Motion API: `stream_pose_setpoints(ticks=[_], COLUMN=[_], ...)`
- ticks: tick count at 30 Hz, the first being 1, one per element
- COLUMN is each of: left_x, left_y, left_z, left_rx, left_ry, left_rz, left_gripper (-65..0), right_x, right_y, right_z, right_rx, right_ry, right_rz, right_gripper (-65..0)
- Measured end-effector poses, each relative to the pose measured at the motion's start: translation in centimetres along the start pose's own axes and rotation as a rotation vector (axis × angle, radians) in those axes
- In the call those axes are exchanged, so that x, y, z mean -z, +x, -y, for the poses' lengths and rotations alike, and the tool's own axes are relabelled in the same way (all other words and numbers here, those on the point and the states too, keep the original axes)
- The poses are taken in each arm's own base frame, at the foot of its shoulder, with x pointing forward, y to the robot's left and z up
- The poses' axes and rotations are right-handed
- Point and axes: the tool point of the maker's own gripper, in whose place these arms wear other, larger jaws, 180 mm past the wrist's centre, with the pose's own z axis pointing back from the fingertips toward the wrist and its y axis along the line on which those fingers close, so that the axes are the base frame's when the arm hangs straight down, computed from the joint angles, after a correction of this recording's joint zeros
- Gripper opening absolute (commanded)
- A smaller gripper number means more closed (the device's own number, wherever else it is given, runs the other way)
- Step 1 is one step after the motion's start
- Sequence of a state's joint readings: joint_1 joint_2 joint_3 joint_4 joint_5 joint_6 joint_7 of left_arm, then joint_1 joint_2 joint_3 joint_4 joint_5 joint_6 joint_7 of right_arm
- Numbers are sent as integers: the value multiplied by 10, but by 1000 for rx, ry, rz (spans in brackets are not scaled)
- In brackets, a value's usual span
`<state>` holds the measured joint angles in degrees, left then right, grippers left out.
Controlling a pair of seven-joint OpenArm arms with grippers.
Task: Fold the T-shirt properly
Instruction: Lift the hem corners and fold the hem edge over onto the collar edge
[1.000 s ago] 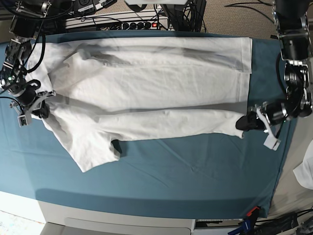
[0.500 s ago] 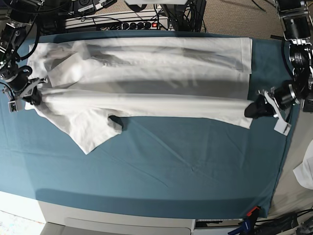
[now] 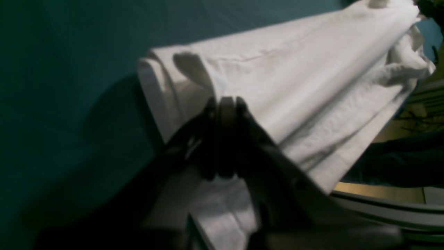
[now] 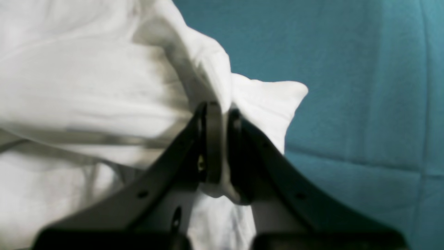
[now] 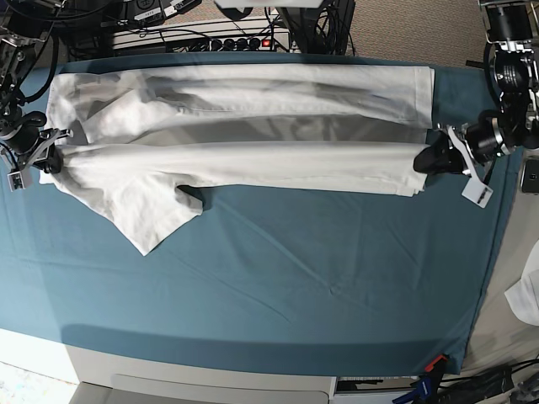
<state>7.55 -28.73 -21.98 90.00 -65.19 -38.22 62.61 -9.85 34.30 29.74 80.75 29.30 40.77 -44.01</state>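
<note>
The white T-shirt (image 5: pixel 244 126) lies across the far half of the teal table cloth (image 5: pixel 320 278), its near long edge lifted and stretched taut between both grippers. On the base view's right, my left gripper (image 5: pixel 426 160) is shut on the shirt's hem corner; the left wrist view shows the T-shirt (image 3: pixel 305 80) pinched in that left gripper (image 3: pixel 223 100). On the base view's left, my right gripper (image 5: pixel 50 160) is shut on the shoulder end of the T-shirt (image 4: pixel 86 86), with cloth caught in the right gripper (image 4: pixel 222 106). One sleeve (image 5: pixel 147 219) hangs toward the near side.
A power strip and cables (image 5: pixel 219 38) lie beyond the table's far edge. A small white cloth scrap (image 5: pixel 526 295) sits off the table at the right edge. A red and blue clamp (image 5: pixel 431 370) holds the table cloth's near right corner.
Both grippers have carried the shirt's near edge toward the far side, narrowing the fold. The hanging sleeve has slid along with it. Both grips are unchanged.
</note>
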Motion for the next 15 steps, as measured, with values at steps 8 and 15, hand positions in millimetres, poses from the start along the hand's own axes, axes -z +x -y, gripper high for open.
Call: stream_pose_setpoints(ticks=[8,15], left_x=[-1,-1], left_y=[-12,-20], left_z=[1,-2], left_rx=[-17,-14], left_ry=[0,21], left_rz=[-21,-50], left_gripper=[-650,-497], right_x=[-1,2], right_y=[-5,-19], right_z=[-1,-8], right_rx=[19,40], right_ry=[10,20], right_rz=[-29,-79], right_gripper=[-650,-526])
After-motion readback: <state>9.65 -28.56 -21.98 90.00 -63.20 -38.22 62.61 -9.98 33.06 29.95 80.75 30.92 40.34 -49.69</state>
